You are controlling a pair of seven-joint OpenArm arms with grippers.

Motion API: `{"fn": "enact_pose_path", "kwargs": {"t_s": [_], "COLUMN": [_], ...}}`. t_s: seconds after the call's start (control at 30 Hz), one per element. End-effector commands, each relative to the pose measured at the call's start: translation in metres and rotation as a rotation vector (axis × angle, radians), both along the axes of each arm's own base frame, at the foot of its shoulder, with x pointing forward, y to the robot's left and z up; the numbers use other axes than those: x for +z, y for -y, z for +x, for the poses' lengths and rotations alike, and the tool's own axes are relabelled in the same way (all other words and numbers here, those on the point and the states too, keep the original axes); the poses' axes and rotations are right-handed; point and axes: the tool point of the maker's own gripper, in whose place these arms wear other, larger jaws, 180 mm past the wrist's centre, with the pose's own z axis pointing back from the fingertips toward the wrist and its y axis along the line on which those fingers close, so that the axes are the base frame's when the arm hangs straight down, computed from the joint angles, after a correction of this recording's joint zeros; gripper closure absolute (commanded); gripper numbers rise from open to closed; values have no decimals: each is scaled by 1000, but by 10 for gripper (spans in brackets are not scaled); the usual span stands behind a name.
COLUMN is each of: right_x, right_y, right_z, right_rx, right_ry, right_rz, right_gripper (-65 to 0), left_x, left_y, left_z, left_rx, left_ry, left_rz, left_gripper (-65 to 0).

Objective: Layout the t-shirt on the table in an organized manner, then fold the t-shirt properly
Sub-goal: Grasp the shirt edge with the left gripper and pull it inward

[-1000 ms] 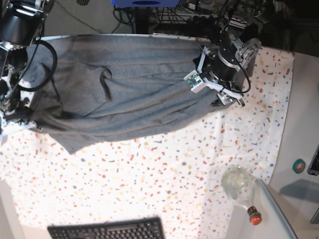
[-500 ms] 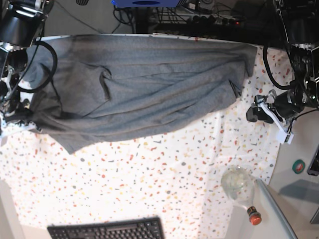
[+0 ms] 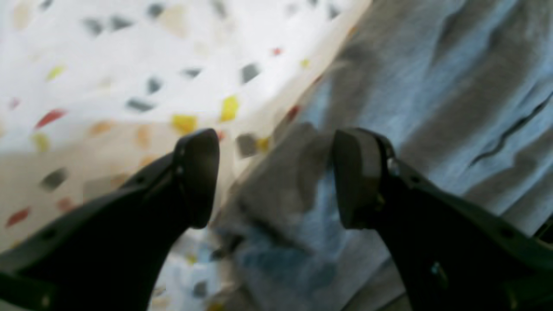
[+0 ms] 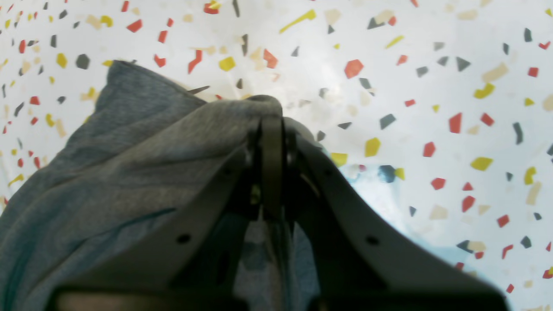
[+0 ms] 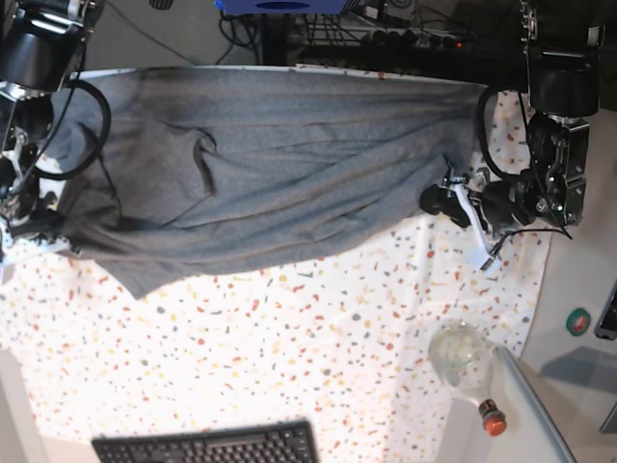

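Note:
The heather-grey t-shirt (image 5: 270,164) lies crumpled lengthwise across the far half of the table (image 5: 289,328). My left gripper (image 3: 276,177) is open, low over the shirt's right-hand edge. One finger (image 3: 196,177) is above the speckled cloth and the other above the grey fabric (image 3: 432,86). In the base view the left gripper (image 5: 439,203) sits just beside the shirt's right end. My right gripper (image 4: 271,125) is shut on a bunched fold of the t-shirt (image 4: 142,164). It holds that fold at the shirt's left end, near the table's left edge (image 5: 39,230).
A black keyboard (image 5: 207,446) lies at the near edge. A clear bottle with a red cap (image 5: 463,362) lies near the right front corner, beside a grey side surface (image 5: 578,386) with a green roll (image 5: 578,321). Cables and equipment crowd the far side.
My left arm swung off the shirt's right end out past the table's right side, then came back in to the shirt's right edge. The right arm and its grip stayed put.

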Motion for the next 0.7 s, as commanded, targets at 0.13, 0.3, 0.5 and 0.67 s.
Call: {"fn": "enact_pose_path", "kwargs": {"t_s": [0.13, 0.3, 0.5, 0.67], "right_x": [17, 17, 17, 17], "right_y": [7, 7, 7, 7], "right_z": [13, 13, 13, 13], "right_rx": [-3, -3, -3, -3], "right_ry": [57, 57, 57, 57], "right_rz": [-25, -23, -23, -23], "right_gripper": [0, 0, 0, 0], "left_x": [8, 0, -2, -2], "left_y": [5, 21, 26, 26], "left_z": [7, -1, -3, -4], "left_rx": [-23, -79, -91, -91], "left_ry": [8, -22, -28, -31], "left_rz": [-6, -4, -8, -8], "left_gripper": [-395, -393, -184, 0]}}
